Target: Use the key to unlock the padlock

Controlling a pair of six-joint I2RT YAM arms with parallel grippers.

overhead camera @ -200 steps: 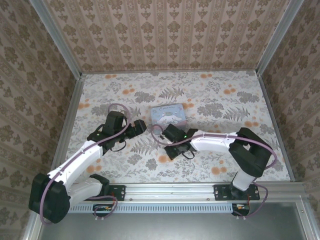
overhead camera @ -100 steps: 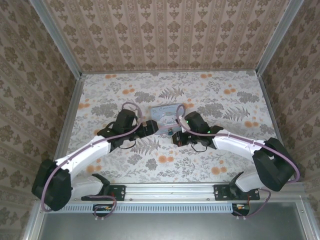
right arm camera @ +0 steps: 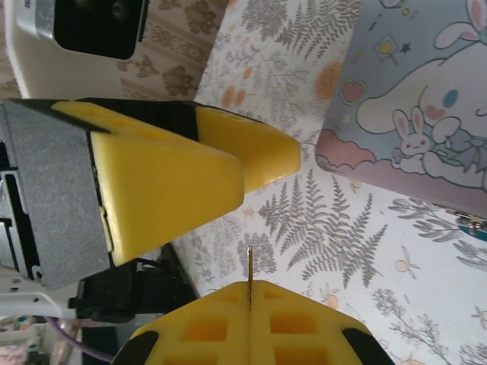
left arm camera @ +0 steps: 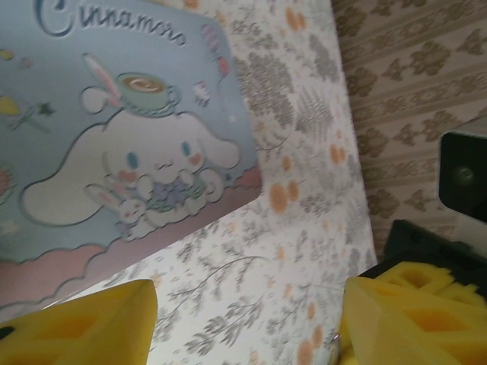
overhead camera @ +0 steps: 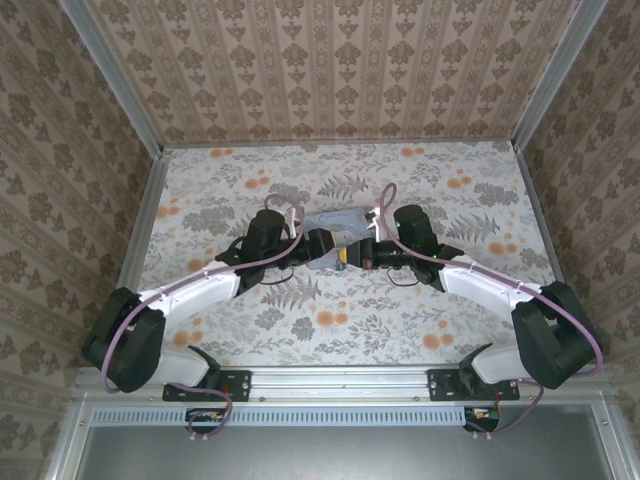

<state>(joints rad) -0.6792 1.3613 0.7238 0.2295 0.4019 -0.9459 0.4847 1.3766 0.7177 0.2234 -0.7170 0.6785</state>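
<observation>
Right wrist view gave me what mattered: the right tool (right arm camera: 249, 304) had its yellow pads pressed together on the key (right arm camera: 249, 272). The key was a thin dark sliver seen edge-on, with its long axis running straight out from the seam between the pads. It pointed at one of the left tool's fingers (right arm camera: 167, 175), which stood close in front of it but not touching. The pastel-blue box (right arm camera: 426, 99) lay off to the side of the key's line, not ahead of it.

From the top external view, both tools met in the air, well above the box's (overhead camera: 335, 222) near edge. The left tool's fingers and the right tool's were close together, near the middle of that edge.

In the left wrist view, the left tool (left arm camera: 247, 319) stood fairly wide, with bare tabletop between its pads and nothing held. The box (left arm camera: 114, 152) was just beyond its tips.

I could not pick out the padlock. A small brownish fitting (right arm camera: 469, 223) on the box's edge might have been its clasp, but it was too small to tell. If the padlock sat there, I judged the key would have to swing toward the box. The right tool looked the nearer one.

The box's lid looked closed, so its contents were hidden.
</observation>
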